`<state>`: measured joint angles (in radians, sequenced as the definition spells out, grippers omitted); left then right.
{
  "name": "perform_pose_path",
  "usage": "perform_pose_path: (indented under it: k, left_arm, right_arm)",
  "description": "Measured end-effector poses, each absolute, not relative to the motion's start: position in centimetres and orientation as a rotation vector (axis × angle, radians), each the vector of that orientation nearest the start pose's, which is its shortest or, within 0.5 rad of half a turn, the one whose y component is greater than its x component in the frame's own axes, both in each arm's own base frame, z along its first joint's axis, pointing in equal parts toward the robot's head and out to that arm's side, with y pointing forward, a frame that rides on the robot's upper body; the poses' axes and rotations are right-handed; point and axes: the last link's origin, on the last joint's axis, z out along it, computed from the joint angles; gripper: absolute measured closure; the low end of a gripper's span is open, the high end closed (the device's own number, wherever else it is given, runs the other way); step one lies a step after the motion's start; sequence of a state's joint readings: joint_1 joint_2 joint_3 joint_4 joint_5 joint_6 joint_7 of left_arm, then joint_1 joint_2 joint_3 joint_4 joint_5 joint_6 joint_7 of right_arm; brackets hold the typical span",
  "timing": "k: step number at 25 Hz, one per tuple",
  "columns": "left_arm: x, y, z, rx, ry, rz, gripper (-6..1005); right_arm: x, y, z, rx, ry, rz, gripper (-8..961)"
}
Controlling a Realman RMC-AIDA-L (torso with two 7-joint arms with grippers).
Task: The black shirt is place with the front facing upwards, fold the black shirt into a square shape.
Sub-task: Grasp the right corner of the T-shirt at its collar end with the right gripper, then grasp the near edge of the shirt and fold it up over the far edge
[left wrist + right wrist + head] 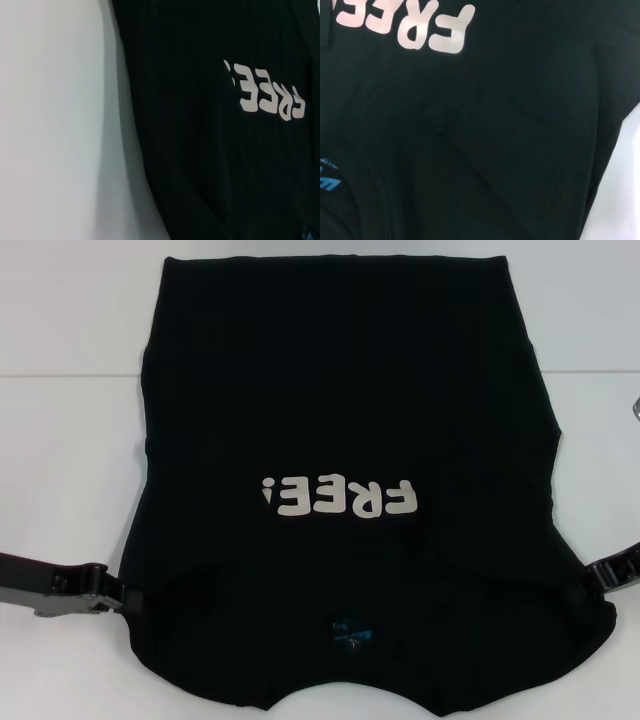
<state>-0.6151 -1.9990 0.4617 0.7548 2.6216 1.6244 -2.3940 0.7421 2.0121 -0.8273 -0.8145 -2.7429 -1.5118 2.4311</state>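
Head view: black shirt [345, 430] lies front-up on the white surface [70, 330], filling the middle of the frame. Collar end sits at the bottom edge, hem at the top. Cream FREE! lettering [337, 498] reads upside down just below centre; blue neck label [354, 633] sits lower centre. Sleeves look already tucked in, so the outline is roughly a tall trapezoid.

Left pincer [125, 597] is at lower left, touching the shirt's edge near the shoulder. Right pincer [590, 585] is at lower right, at the opposite edge. Black fingers against black cloth: can't tell whether either is open or clamped on fabric.

Risks, as I judge them:
- One side grabs only the top layer, or misses. The fold then goes skewed and the result isn't square.
- Uneven lift between the arms drags the cloth sideways and wrinkles it.
- Tucked sleeves could slip out when the shoulder end is raised.

Hard to read:
- Collar edge is only just inside the bottom of the head view.
- Left wrist view shows only shirt, lettering and bare surface, no fingers.
- Right wrist view shows creases, lettering and a bit of the label, no fingers either.
- Fold lines barely show on black cloth.
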Motion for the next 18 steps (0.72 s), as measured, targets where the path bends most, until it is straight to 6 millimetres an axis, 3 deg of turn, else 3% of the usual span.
perform_pose_path:
  k: [3, 10, 18]
  left_arm:
    - [-31.8, 32.9, 4.7, -2.217, -1.935, -0.156, 950]
    - [-31.5, 32.3, 4.5, -2.27, -1.942, -0.156, 946]
    - [-31.2, 29.0, 5.0, -2.412, -2.052, -0.091, 941]
  right_arm:
    - [27.7, 37.3, 3.2, -2.379, 1.507, -0.377, 934]
    - [27.6, 36.8, 4.3, -2.426, 1.511, -0.401, 934]
    - [28.3, 33.9, 6.6, -2.558, 1.58, -0.521, 933]
